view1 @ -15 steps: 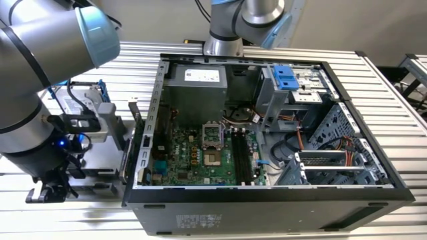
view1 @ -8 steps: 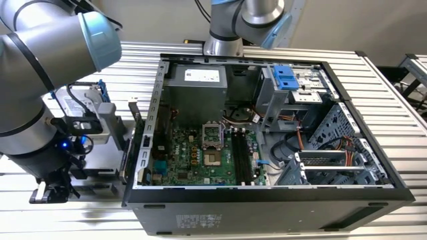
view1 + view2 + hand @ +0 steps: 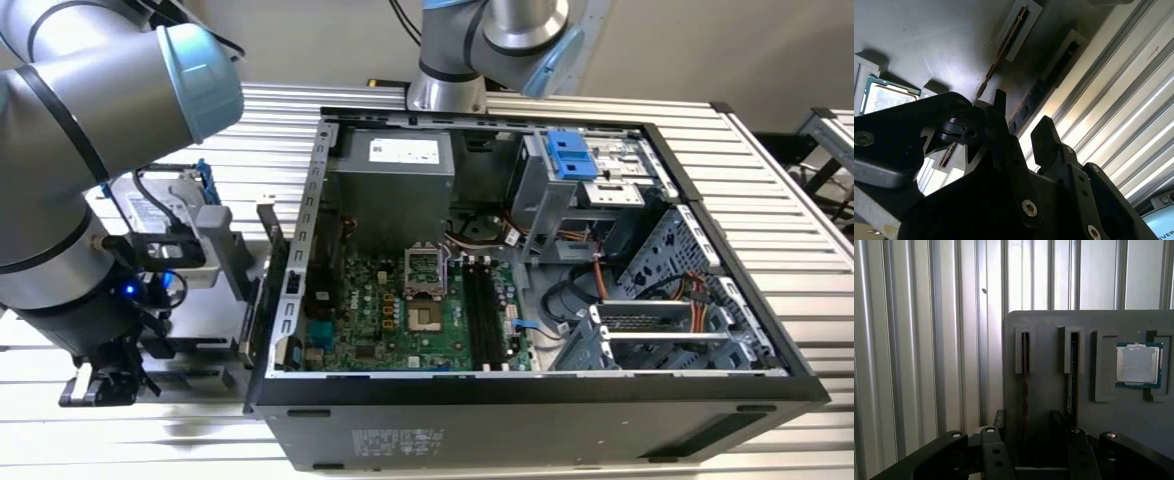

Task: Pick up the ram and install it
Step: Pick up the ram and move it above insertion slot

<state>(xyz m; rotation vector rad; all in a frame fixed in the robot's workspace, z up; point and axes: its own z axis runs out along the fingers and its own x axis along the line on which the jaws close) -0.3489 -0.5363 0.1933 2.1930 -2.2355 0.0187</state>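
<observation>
Now, spread hand [image 3: 1027,413] over ram [image 3: 1025,370] in holder [image 3: 1049,390].

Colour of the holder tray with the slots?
Plain matte grey holder tray; it shows best in the first wrist view.

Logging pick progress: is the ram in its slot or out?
In: the thin, dark ram stick stands on edge in a slot of the grey tray; the black gripper has open jaws, holding nothing.
</observation>
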